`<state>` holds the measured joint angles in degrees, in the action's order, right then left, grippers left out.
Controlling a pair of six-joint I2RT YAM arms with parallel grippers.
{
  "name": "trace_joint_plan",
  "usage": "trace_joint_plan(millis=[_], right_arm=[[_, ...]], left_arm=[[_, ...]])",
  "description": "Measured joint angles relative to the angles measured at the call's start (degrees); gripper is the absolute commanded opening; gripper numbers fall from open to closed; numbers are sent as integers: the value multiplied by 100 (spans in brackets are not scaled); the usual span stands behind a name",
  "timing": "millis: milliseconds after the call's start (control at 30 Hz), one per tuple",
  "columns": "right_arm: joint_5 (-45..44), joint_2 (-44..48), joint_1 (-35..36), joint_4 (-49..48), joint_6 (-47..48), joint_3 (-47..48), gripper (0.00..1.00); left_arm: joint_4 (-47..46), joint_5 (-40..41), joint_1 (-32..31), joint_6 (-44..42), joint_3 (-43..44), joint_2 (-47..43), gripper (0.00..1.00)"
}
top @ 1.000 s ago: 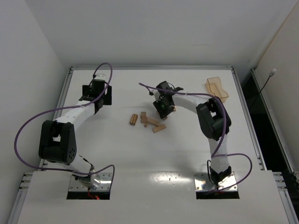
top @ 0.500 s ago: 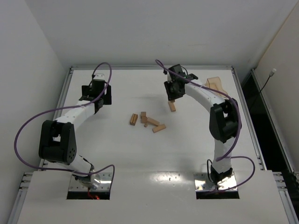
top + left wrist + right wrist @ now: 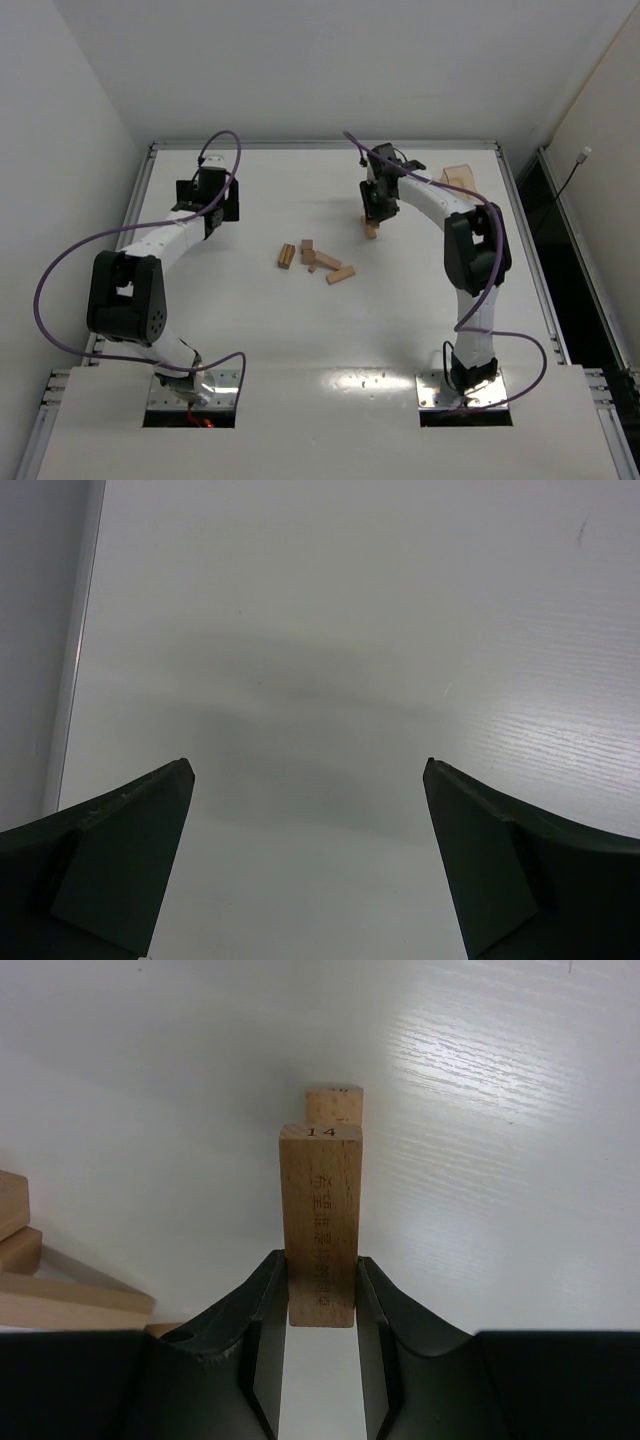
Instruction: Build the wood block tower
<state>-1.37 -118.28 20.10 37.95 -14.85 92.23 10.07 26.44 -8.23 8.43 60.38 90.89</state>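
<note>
Right gripper (image 3: 320, 1265) pinches block (image 3: 320, 1190) by one end, seemingly to stack on lone block (image 3: 333, 1101) at pile's (image 3: 328, 262) 1 o'clock; left gripper (image 3: 307, 770) spread, idle.

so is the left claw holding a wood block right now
No, the left claw stands wide open in its wrist view, with nothing but bare table in the gap.

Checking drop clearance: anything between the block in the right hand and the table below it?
Yes, a second block lies under it. The right hand grips the block; the second block shows just past its far end, contact unclear. The loose blocks sit off to one side on the table.
</note>
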Motion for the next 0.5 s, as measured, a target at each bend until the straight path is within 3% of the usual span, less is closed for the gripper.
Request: trace_joint_plan(millis=[500], right_arm=[[334,-463,-122,-22,-20,0,0]], left_arm=[[15,0,0,-26,59,31,99]])
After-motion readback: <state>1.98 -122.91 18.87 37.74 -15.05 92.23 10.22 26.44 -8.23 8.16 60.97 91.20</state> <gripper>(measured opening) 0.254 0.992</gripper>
